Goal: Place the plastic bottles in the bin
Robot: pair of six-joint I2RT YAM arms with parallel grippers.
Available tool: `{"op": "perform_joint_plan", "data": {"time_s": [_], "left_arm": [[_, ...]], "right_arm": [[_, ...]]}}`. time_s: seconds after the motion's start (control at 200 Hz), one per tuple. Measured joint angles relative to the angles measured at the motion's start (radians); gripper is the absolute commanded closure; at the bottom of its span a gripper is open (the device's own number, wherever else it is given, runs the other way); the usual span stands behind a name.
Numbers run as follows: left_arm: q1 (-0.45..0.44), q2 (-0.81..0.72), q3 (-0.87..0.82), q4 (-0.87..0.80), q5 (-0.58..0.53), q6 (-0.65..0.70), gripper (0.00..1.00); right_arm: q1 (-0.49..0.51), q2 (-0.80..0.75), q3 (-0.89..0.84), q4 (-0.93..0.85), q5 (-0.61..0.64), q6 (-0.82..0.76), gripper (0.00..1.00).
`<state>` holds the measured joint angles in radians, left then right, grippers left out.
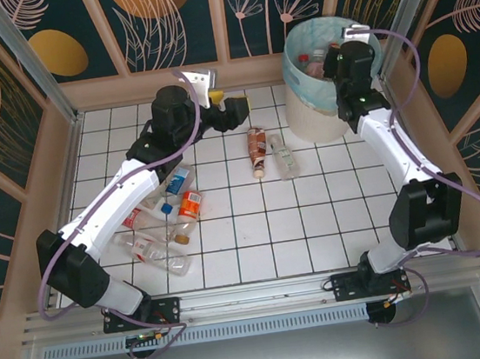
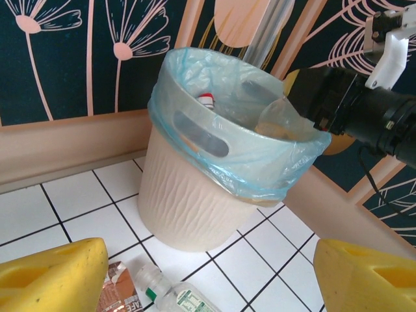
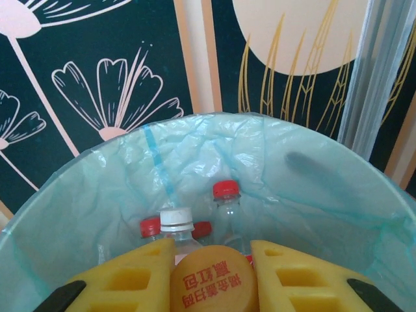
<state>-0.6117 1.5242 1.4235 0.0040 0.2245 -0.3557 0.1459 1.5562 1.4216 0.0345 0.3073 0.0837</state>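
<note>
An orange-capped bottle (image 3: 211, 286) is clamped in the right gripper (image 3: 211, 255) over the bin (image 1: 313, 118) at upper right, where red-capped bottles (image 3: 225, 198) lie inside. Two bottles (image 1: 258, 149) lie on the tiles (image 1: 255, 230) just left of the bin, a cluster of bottles (image 1: 170, 214) at lower left; the left gripper (image 1: 229, 102) hangs open at upper centre

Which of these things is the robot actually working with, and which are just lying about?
Job:
- bin
- loose bottles at left
- two bottles mid-table
- orange-capped bottle held by right end effector
- bottles already binned

Just there:
- flowered wall panels
- tiled table
- metal rail
</note>
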Motion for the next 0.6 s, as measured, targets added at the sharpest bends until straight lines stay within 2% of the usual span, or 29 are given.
{"op": "perform_joint_plan", "data": {"time_s": [0.315, 0.445, 0.601], "left_arm": [[0.000, -0.013, -0.016, 0.001, -0.001, -0.009, 0.17], [0.000, -0.016, -0.018, 0.000, -0.006, -0.012, 0.17], [0.000, -0.016, -0.019, 0.000, -0.018, -0.012, 0.17]], "right_arm": [[-0.058, 0.137, 0.181, -0.124, -0.104, 0.054, 0.83], [-0.054, 0.188, 0.257, -0.182, -0.071, 0.053, 0.87], [-0.013, 0.180, 0.264, -0.199, 0.022, 0.033, 0.92]]}}
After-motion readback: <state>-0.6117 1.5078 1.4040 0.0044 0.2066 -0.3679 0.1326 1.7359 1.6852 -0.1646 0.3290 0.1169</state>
